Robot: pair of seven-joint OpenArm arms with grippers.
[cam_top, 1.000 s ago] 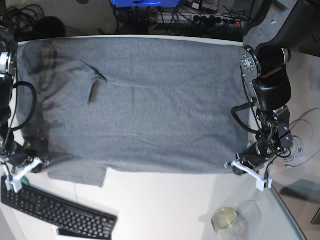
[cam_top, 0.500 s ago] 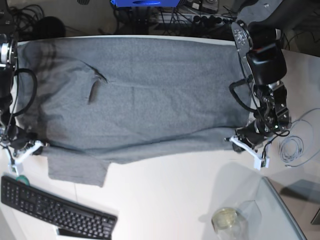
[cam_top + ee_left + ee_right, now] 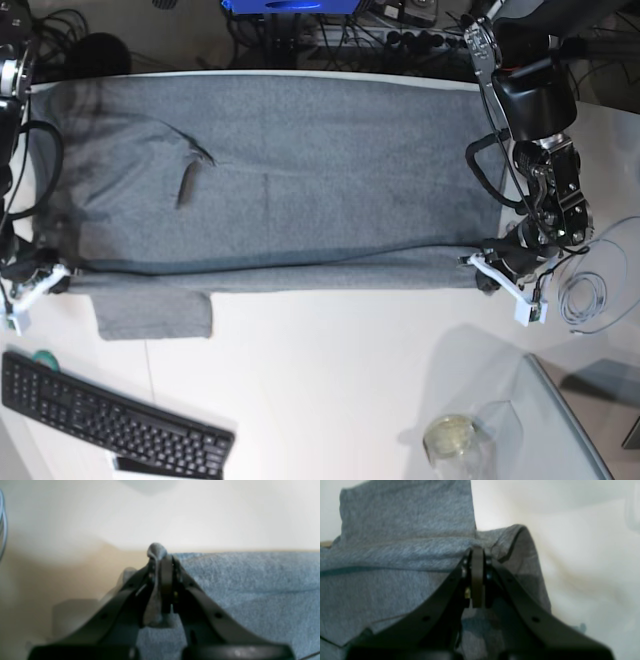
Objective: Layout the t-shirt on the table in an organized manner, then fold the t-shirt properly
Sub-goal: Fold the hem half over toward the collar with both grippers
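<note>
The heather-grey t-shirt (image 3: 290, 170) lies spread across the far half of the white table (image 3: 330, 380), and its near edge is lifted into a taut fold running from side to side. My left gripper (image 3: 483, 270) is shut on the right end of that edge; in the left wrist view a pinch of t-shirt (image 3: 250, 585) pokes out between the fingertips of the left gripper (image 3: 160, 560). At the left end, my right gripper (image 3: 50, 278) is shut on the cloth. The right wrist view shows the right gripper (image 3: 477, 555) clamped on a ridge of t-shirt (image 3: 395, 560). A sleeve (image 3: 152, 313) lies flat below the fold.
A black keyboard (image 3: 110, 425) sits at the near left corner. At the near right are a glass jar (image 3: 450, 440) and a clear glass panel (image 3: 560, 430). A coiled cable (image 3: 585, 298) lies right of my left gripper. Cables and a power strip (image 3: 400, 38) run behind the table.
Both grippers have carried the shirt's near edge away from the front of the table toward the back, folding the hem over. The fold line is now straighter and higher.
</note>
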